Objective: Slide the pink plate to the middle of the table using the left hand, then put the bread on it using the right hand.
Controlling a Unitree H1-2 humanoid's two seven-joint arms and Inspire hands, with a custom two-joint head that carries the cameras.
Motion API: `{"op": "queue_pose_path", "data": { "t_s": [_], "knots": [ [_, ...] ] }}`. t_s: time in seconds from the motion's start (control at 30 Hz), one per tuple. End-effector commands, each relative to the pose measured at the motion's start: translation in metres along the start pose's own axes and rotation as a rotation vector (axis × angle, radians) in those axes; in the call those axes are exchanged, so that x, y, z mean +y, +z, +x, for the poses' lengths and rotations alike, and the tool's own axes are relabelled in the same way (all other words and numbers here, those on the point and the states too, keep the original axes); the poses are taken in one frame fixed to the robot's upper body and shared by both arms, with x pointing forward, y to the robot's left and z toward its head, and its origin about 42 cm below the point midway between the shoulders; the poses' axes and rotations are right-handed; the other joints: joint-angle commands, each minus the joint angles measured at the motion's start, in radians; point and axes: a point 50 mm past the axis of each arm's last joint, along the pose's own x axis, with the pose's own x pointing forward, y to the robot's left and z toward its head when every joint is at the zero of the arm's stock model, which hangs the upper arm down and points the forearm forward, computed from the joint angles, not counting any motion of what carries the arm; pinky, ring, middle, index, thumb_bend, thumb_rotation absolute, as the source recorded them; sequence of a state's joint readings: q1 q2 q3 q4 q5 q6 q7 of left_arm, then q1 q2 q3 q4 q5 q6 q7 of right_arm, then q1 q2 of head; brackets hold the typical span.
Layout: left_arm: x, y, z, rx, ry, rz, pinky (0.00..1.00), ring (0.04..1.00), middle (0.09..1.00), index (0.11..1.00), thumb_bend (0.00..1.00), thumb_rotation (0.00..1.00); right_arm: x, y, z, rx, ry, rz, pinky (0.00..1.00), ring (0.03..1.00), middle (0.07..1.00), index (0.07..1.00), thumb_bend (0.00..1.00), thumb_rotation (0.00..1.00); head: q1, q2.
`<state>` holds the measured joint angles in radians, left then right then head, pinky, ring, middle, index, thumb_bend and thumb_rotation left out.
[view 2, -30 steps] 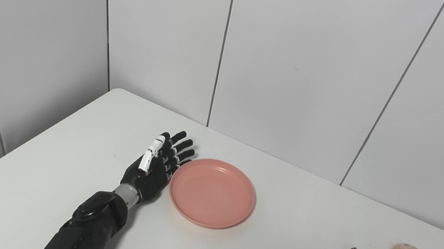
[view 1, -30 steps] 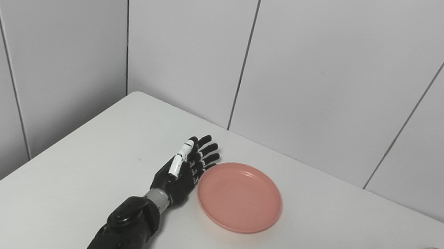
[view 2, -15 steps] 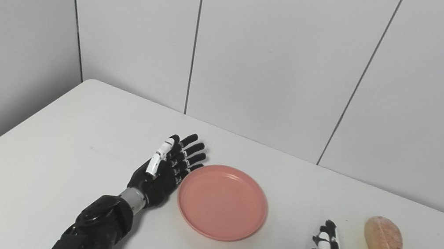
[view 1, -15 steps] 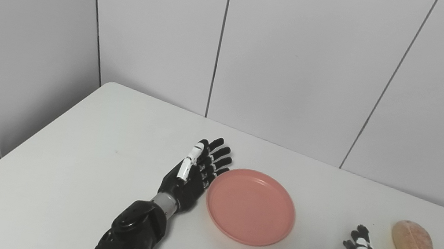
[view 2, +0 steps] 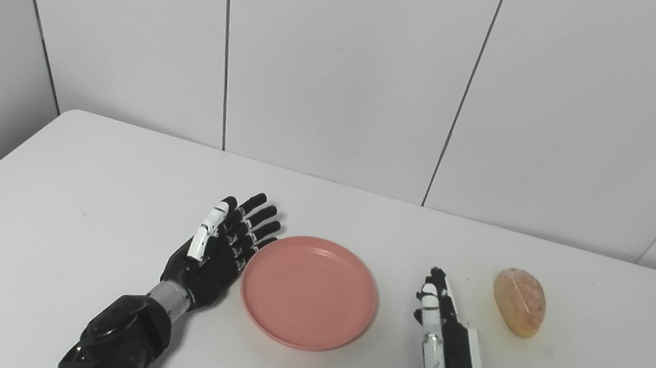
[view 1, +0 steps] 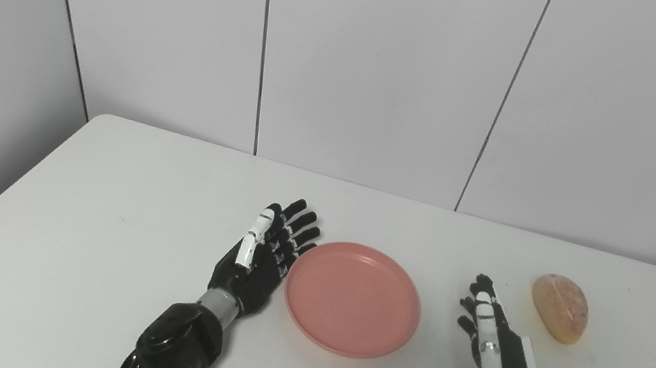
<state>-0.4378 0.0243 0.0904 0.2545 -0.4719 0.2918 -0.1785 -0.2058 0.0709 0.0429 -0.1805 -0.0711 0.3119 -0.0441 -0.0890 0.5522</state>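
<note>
Left eye view showed you the pink plate [view 1: 353, 298] lying flat near the middle of the white table [view 1: 97, 226], with nothing on it. Your left hand [view 1: 262, 257] rested edge-on just beside the plate's left rim, fingers spread and holding nothing. Your right hand [view 1: 496, 349] stood between plate and bread [view 1: 561, 299], fingers apart, touching neither. The bread lay on the table, well right of the plate.
</note>
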Motion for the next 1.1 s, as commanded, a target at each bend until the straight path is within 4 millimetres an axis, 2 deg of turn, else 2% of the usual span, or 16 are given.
{"op": "queue_pose_path", "data": {
  "t_s": [0.0,0.4,1.07],
  "knots": [
    [0.000,-0.017,-0.005,0.072,0.014,0.003,0.93,0.930,0.935,0.921,0.34,1.00,0.005,0.019,0.007,-0.062,-0.008,-0.003,0.90,0.921,0.939,0.940,0.29,1.00,-0.013,0.007],
    [-0.010,-0.031,-0.024,0.083,-0.011,-0.003,0.94,0.936,0.941,0.929,0.35,1.00,0.011,0.024,0.009,-0.062,-0.019,-0.021,0.89,0.907,0.923,0.926,0.30,1.00,-0.058,0.029],
    [-0.010,-0.036,-0.037,0.045,-0.027,0.024,0.95,0.943,0.943,0.926,0.35,1.00,0.016,0.030,0.006,-0.094,-0.036,-0.069,0.83,0.878,0.904,0.911,0.29,1.00,-0.131,0.025]
  ]
}}
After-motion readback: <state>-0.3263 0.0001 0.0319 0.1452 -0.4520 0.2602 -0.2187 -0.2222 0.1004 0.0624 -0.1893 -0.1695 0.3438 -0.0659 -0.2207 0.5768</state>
